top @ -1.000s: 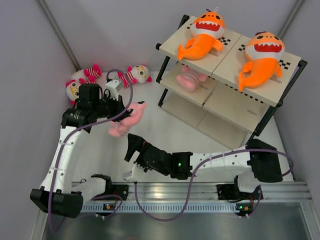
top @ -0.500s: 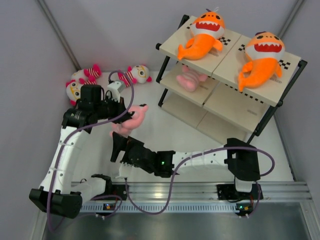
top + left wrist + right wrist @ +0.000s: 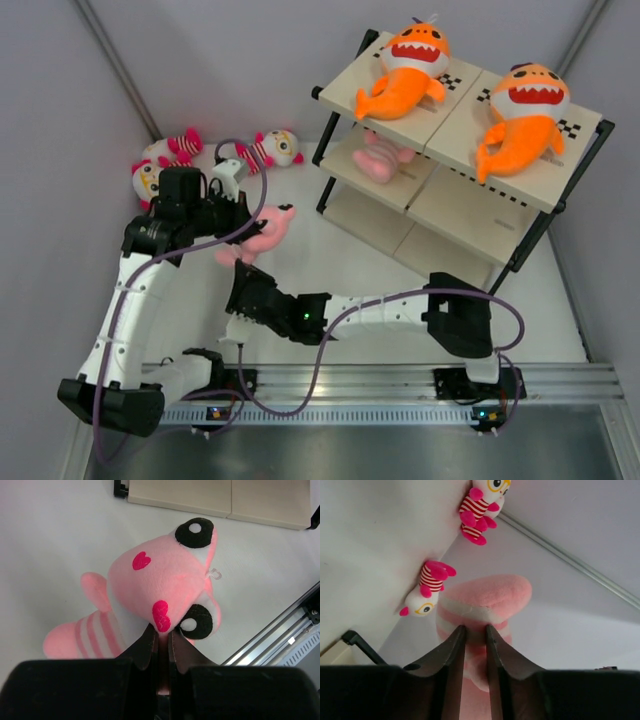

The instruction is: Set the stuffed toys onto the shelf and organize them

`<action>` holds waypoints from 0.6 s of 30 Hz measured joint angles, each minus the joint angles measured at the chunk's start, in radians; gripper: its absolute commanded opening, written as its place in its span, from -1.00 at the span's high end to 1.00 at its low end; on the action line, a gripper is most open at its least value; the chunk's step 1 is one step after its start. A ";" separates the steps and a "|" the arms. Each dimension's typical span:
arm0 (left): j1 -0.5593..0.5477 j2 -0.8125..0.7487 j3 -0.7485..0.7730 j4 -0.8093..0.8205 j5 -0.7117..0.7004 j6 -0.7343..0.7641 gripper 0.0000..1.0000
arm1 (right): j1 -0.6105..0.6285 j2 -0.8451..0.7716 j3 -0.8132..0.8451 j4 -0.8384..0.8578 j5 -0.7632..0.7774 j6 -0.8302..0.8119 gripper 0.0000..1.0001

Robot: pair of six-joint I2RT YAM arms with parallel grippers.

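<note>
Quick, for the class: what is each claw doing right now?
Left claw: closed on the pink doll, at its head.
Right claw: narrow gap, at the doll's striped end; grip cannot be told.

Soft, even light throughout; blur is confined to what lies closest to the wrist lenses.

Overhead, the table (image 3: 330,250) is lit evenly. Only faint shadow is cast under the shelf (image 3: 440,115), and mild glare is caught on the near rail (image 3: 400,385). In the wrist views the left gripper (image 3: 161,631) and right gripper (image 3: 475,628) are rendered dark and defocused, while the pink doll (image 3: 160,580) is shown fairly sharp.
</note>
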 measured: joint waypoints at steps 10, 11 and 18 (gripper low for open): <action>-0.002 0.000 0.014 0.000 -0.003 0.017 1.00 | 0.011 -0.056 0.011 -0.092 0.011 0.233 1.00; -0.003 0.000 0.015 0.001 0.000 0.016 1.00 | 0.014 -0.077 0.000 -0.101 0.008 0.256 1.00; -0.003 0.000 0.030 0.005 0.038 0.024 -0.14 | 0.033 -0.230 -0.073 -0.122 -0.027 0.411 1.00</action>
